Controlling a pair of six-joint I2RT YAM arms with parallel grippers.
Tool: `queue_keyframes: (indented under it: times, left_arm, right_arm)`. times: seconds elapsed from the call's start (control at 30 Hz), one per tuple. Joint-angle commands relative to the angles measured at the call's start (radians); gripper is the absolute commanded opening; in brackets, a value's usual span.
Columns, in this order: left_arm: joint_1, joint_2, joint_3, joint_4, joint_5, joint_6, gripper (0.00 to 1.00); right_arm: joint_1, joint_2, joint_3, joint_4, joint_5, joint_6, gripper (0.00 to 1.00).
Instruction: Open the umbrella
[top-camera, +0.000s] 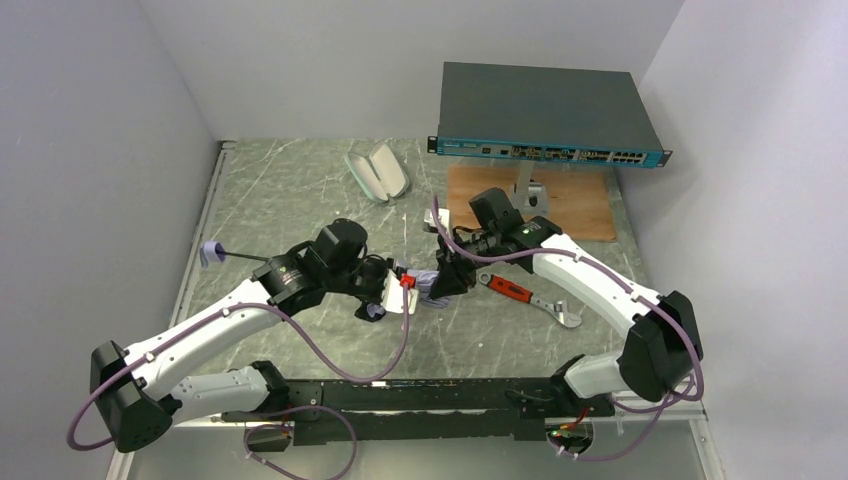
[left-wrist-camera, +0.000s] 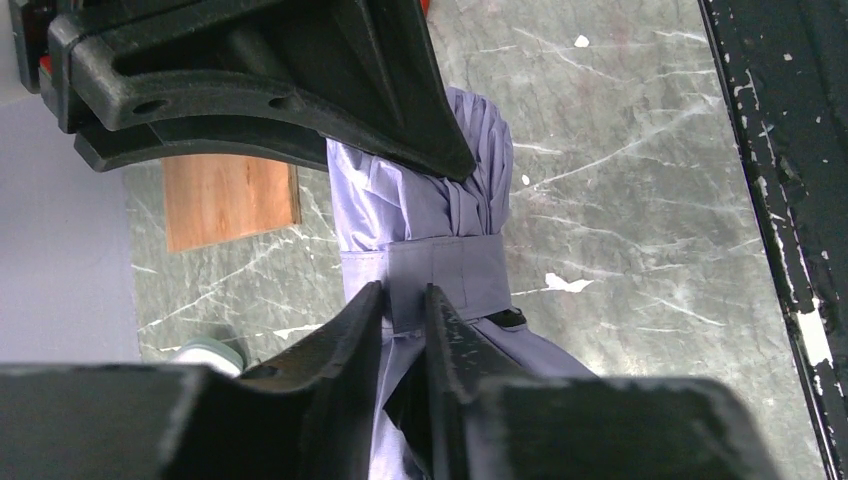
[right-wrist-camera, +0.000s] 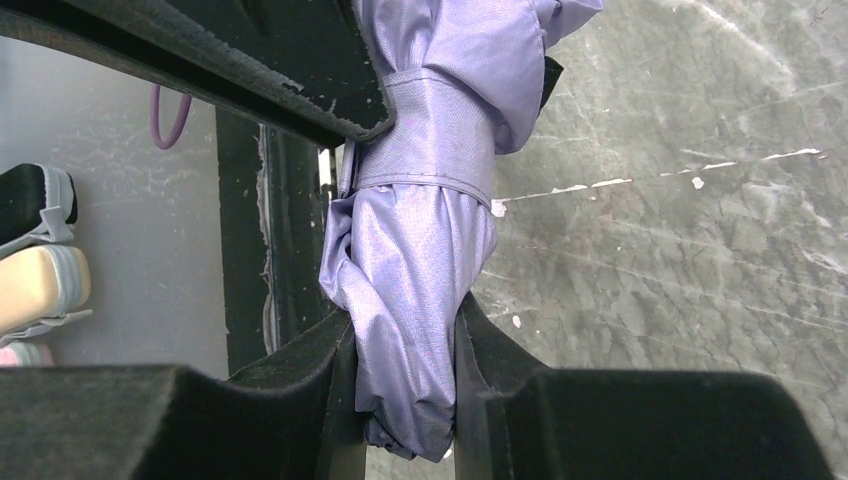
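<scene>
Lena: Black fingers (right-wrist-camera: 490, 352) of the right end effector (right-wrist-camera: 405, 315) fill the bottom of the right wrist view. They press on either side of the folded lavender canopy of the umbrella (right-wrist-camera: 420, 250), a firm pinch.

Tom: And the left end effector (left-wrist-camera: 405, 295)?

Lena: Its fingers are drawn close together on the free edge of the wrap strap (left-wrist-camera: 440, 275) that binds the canopy. It is still closing on that strap.

Tom: Where is the umbrella on the table (top-camera: 300, 200)?

Lena: Around the middle, a little nearer the near edge than the far one, between the two end effectors, which face each other. I cannot tell whether it touches the table. The canopy is bundled and strapped shut.

Tom: Something lavender lies by the left edge.

Lena: That is a small lavender handle (top-camera: 210, 250). A thin black shaft (top-camera: 245, 258) runs from it toward the left arm and goes out of sight behind it.

Tom: What else is there?

Lena: A red-handled wrench (top-camera: 528, 298) lies just right of the right end effector, and a mint-green case (top-camera: 377, 172) sits near the far edge. Toward the far right corner is a wooden board (top-camera: 580, 205), with a network switch (top-camera: 545, 115) raised on a stand above it.
</scene>
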Motion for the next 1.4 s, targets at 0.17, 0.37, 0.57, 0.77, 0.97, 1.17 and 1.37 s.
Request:
queue_keyframes:
  times: [0.17, 0.37, 0.57, 0.77, 0.97, 1.17, 1.37]
  left_arm:
    - [-0.016, -0.012, -0.045, 0.008, 0.007, 0.042, 0.18]
    - [-0.017, 0.021, -0.038, 0.024, -0.045, 0.030, 0.33]
    - [-0.017, 0.042, -0.032, 0.034, -0.062, 0.011, 0.24]
    - [-0.019, 0.046, -0.056, 0.040, -0.051, 0.026, 0.00]
    - [-0.074, -0.003, -0.150, -0.085, 0.078, 0.132, 0.00]
    - [-0.105, -0.005, -0.200, -0.105, 0.129, 0.105, 0.00]
    - [-0.104, -0.073, -0.106, -0.133, 0.111, 0.001, 0.68]
  right_arm:
    - [-0.056, 0.010, 0.070, 0.144, -0.160, 0.124, 0.00]
    - [-0.054, 0.011, 0.080, 0.132, -0.168, 0.114, 0.00]
    - [-0.053, 0.007, 0.081, 0.127, -0.181, 0.116, 0.00]
    - [-0.062, 0.025, 0.095, 0.158, -0.197, 0.165, 0.00]
    - [-0.161, 0.077, 0.097, 0.364, -0.272, 0.421, 0.00]
    - [-0.172, 0.082, 0.095, 0.409, -0.303, 0.478, 0.00]
    - [-0.167, 0.062, 0.067, 0.315, -0.297, 0.367, 0.00]
